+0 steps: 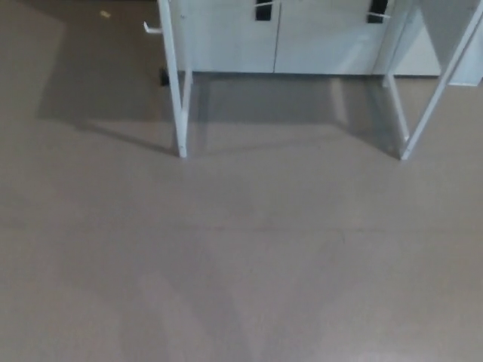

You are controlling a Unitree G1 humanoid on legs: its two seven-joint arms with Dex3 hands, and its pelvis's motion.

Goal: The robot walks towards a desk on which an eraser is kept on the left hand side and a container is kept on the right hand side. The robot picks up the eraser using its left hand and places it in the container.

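Note:
Neither the eraser nor the container shows in the head view. No part of my arms or hands is in the picture. Only the lower part of a white desk frame is visible at the top, with its left leg (pixel 179 113) and right leg (pixel 411 128) standing on the grey-brown floor (pixel 241 256). The desk top is out of the picture.
Behind the desk legs stands a row of white cabinets (pixel 302 38) with black handles. A small white bracket (pixel 152 29) sticks out left of the left leg. A shadow lies on the floor at the upper left.

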